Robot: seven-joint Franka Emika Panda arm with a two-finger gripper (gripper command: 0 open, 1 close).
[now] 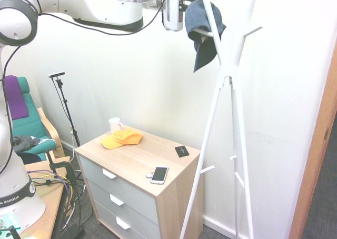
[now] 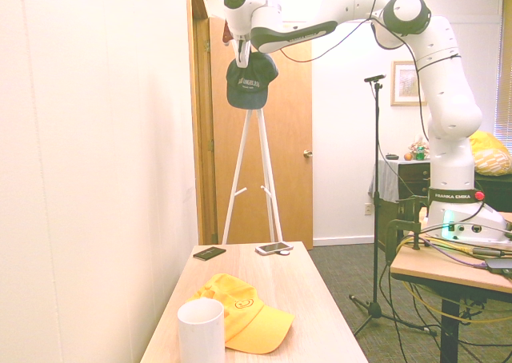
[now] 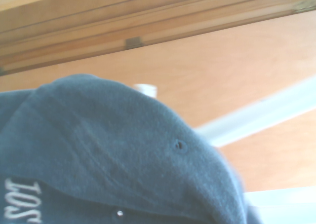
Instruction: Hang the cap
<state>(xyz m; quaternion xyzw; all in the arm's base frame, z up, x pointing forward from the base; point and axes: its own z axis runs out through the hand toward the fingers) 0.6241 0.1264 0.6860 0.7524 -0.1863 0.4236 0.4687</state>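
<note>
1. Pincer [image 1: 189, 1]: pressed together on a fold of the blue cap [image 1: 197, 16], up by the crown. We read it as a light fabric pinch.
2. Cap is up at the coat rack [image 1: 235, 73], brim [image 1: 204, 60] pointing down, next to an upper peg [image 1: 204, 32]. We can't confirm the peg carries any weight.
3. Handling: light, soft crown, stiffer brim. Nothing fragile. Cloth shouldn't slip much in a firm pinch, but it will fold, swing and sag, so we can't count on it keeping shape.
4. Where to hold: high on the crown, as now. That leaves the opening free for the peg. We'd avoid the brim; it would lever the cap round. Before letting go, we'd want the peg properly inside.
5. First exterior view gives us the peg crossing the cap's open side. Second exterior view doesn't show that peg; it gives us the cap's front and white lettering [image 2: 248, 83] instead.
6. Wrist view gives us cloth detail: an eyelet [image 3: 179, 145] and seams, neither readable from outside. It doesn't settle the peg fit.
7. Further out: yellow cap [image 1: 122, 138] and mug [image 1: 115, 125] on the dresser [image 1: 134, 162]. First exterior view also shows the drawer fronts; second mostly just the top.
</note>
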